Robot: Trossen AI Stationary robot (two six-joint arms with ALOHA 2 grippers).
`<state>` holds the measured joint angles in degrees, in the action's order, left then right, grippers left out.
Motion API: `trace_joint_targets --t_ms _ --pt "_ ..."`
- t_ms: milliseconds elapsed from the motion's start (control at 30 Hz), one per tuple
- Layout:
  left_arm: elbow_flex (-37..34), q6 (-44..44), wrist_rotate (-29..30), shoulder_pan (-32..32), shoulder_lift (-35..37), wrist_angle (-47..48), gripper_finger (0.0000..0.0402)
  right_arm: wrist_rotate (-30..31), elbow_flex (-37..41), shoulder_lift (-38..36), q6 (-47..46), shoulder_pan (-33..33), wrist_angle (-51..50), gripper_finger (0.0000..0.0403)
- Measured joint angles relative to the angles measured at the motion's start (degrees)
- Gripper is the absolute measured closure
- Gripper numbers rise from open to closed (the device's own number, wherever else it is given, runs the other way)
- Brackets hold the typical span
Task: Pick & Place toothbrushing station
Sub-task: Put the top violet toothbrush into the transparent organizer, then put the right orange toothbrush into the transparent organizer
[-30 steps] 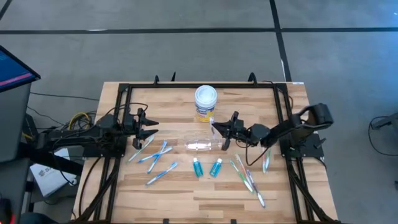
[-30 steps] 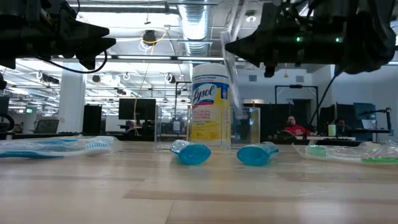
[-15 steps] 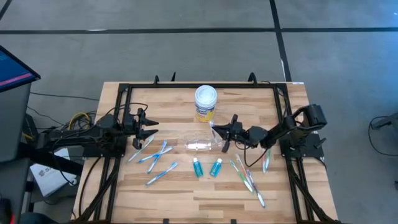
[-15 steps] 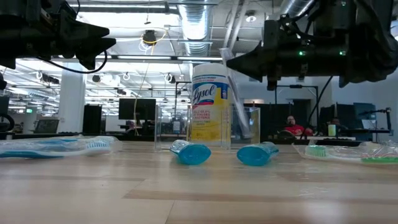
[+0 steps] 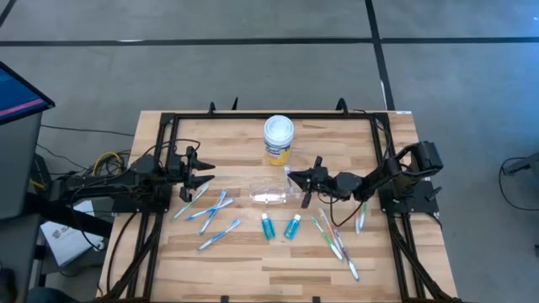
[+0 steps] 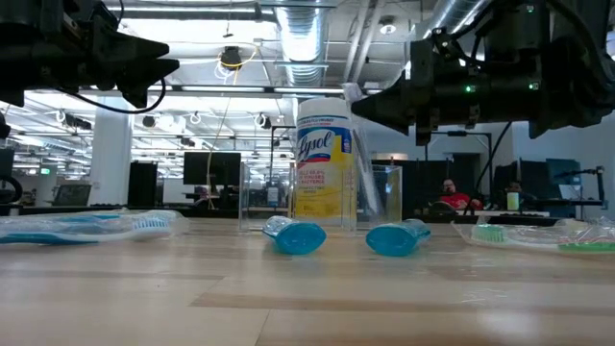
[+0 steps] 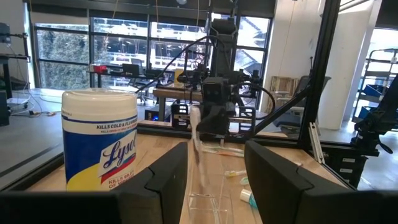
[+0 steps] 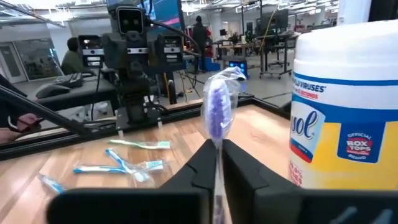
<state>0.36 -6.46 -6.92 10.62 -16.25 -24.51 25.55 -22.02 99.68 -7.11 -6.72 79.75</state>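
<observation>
We find the right gripper (image 5: pixel 300 178) above the middle of the table (image 5: pixel 253 261), its jaws clenched on a wrapped toothbrush (image 8: pixel 217 112) whose bristle head stands up between them; in the low view the brush slants down from the gripper into the clear plastic cup (image 6: pixel 381 195). The cup stands in front of the yellow jar (image 5: pixel 279 139) in that view. The left gripper (image 5: pixel 200 175) hovers at the table's left side, jaws released and holding nothing. Under and ahead of it lie several blue-white toothbrushes (image 5: pixel 214 207). Two teal tubes (image 5: pixel 268 225) lie side by side near the table's middle, and further toothbrushes (image 5: pixel 333 237) lie on the right side, below the right arm. We note people seated in the room beyond the table.
</observation>
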Motion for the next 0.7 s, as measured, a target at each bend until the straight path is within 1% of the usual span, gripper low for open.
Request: trace_joint_targets --t_ms 200,367,567,700 --pt "0.0 0.0 0.0 0.0 0.0 0.0 0.0247 0.0 0.0 0.0 0.0 0.0 0.0 0.0312" --pt "0.0 0.0 0.0 0.0 0.0 0.0 0.0247 0.5 0.0 0.0 0.2 0.2 0.0 0.0276" --pt "0.0 0.0 0.0 0.0 0.0 0.1 0.0247 1.8 0.0 -0.3 1.3 0.1 -0.1 0.0262" --pt "0.0 0.0 0.0 0.0 0.0 0.1 0.0247 1.7 0.0 -3.4 1.7 -0.1 -2.2 0.0269"
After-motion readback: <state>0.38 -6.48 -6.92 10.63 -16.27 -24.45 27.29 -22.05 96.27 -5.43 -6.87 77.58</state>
